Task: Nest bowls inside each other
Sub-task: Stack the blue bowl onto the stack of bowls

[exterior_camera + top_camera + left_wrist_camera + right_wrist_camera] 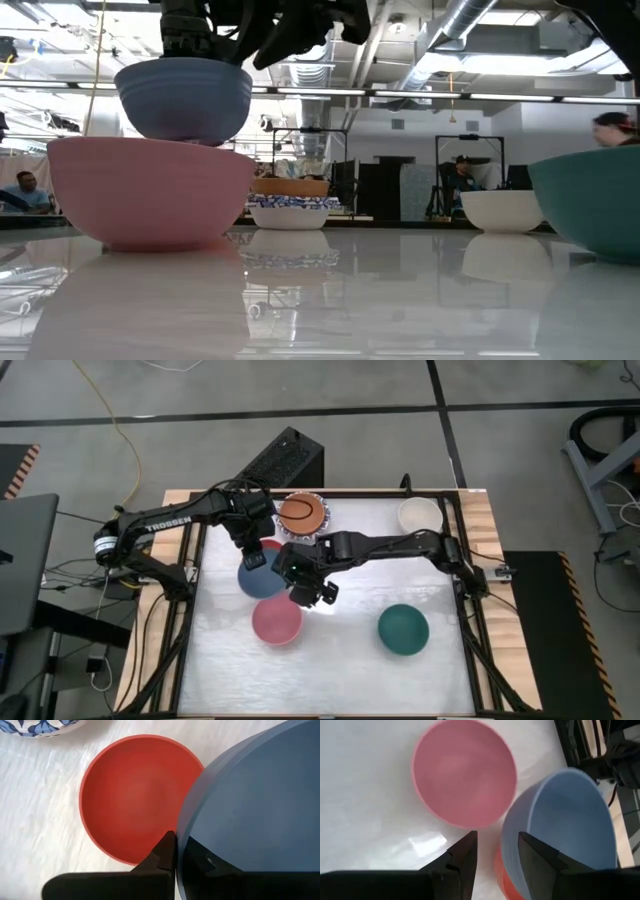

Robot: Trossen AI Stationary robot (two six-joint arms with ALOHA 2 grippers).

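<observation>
My left gripper (255, 557) is shut on a blue bowl (262, 580), which hangs above the table (185, 98). Partly under it, a red bowl (135, 795) sits on its base. My right gripper (312, 592) stands open next to the blue bowl (565, 830), with table and parts of the blue and red bowls showing between its fingers (497, 850). A pink bowl (277, 620) rests nearer the front edge. At the back, an orange bowl (303, 512) sits inside a white bowl with a blue-patterned rim (290, 212). A cream bowl (418, 515) and a dark green bowl (403, 630) stand to the right. My left gripper pinches the blue bowl's rim (181, 836) on its far side, with one finger (165, 855) outside the wall and the other (210, 862) inside. The fingers come steeply from above. The bowl hangs clear of the table, opening up, roughly level. My right gripper has one finger (535, 855) by the blue bowl's outer wall; I cannot tell whether it touches.
Bare white table (340, 680) lies along the front and in the middle. A dark frame (460, 560) borders the table's sides. People and equipment show in the room beyond the far edge.
</observation>
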